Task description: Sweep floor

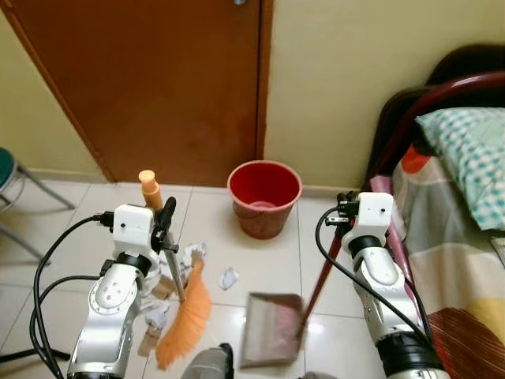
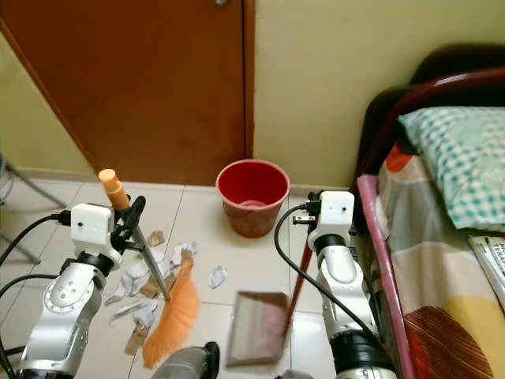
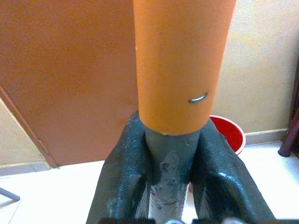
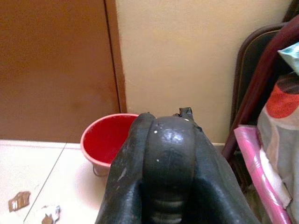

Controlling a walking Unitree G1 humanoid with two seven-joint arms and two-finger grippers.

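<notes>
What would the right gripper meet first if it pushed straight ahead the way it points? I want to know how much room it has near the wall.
Most likely the yellow wall, which stands ahead of the right gripper; the red bucket sits lower and off to the left. Depth is hard to judge.

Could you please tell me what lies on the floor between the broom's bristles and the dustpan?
One crumpled scrap of paper lies on the tiles between the broom and the dustpan, seen in both eye views.
</notes>
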